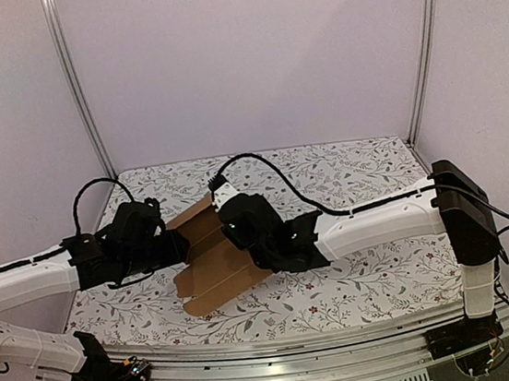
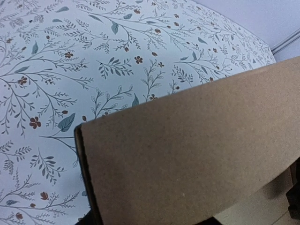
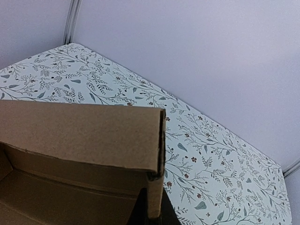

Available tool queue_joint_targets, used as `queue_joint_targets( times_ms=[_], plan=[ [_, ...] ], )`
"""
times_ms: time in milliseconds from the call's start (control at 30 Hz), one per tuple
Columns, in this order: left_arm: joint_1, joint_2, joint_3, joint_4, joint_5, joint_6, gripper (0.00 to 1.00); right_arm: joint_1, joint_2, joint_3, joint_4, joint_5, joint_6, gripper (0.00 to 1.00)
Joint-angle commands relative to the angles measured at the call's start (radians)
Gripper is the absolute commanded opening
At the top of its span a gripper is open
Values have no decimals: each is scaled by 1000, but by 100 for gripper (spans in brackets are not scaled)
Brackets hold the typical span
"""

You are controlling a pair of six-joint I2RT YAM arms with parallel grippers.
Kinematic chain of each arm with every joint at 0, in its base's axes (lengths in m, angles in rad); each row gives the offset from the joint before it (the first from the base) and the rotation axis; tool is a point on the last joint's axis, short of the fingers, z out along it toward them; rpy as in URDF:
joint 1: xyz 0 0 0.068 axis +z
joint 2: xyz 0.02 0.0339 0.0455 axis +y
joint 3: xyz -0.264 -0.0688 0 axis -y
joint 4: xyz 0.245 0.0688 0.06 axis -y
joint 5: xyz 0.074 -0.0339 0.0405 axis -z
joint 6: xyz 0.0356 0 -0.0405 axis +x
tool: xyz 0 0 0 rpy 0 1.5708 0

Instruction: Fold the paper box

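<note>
The paper box [image 1: 212, 261] is a brown, partly folded cardboard sheet lying mid-table between both arms. My left gripper [image 1: 183, 247] is at its left edge. In the left wrist view a cardboard panel [image 2: 197, 154] covers the jaws, so their state is hidden. My right gripper [image 1: 233, 230] reaches over the sheet's far part. In the right wrist view its dark fingers [image 3: 153, 206] are shut on a raised cardboard wall [image 3: 79, 131], one on each side of the wall's end.
A floral cloth [image 1: 366, 270] covers the table. Lilac walls and aluminium posts [image 1: 80, 91] close in the back and sides. A black cable [image 1: 281, 182] loops over the right arm. The table's metal front rail [image 1: 283, 345] runs along the near edge.
</note>
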Motion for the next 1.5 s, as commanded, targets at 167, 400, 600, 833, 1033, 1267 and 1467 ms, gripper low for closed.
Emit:
queue_joint_targets(
  times_ms=[167, 400, 600, 833, 1033, 1267, 1467],
  plan=[
    [-14, -97, 14, -99, 51, 38, 57, -30, 26, 0, -38, 0, -34, 0],
    [-12, -180, -5, -180, 51, 89, 66, -118, -42, -122, -34, -165, 14, 0],
    [-11, -234, 29, -204, 49, 177, 70, -180, -107, -307, 142, -431, 1, 0],
    [-9, -214, 71, -170, 70, 244, 70, -211, -120, -394, 285, -662, -32, 0],
    [-9, -154, 103, -70, 145, 301, 70, -228, -91, -484, 560, -829, -46, 0],
    [-9, -63, 134, -13, 186, 331, 68, -228, -6, -462, 668, -884, -45, 0],
    [-8, 38, 171, 43, 242, 349, 61, -228, 70, -471, 823, -886, -58, 0]
  ],
)
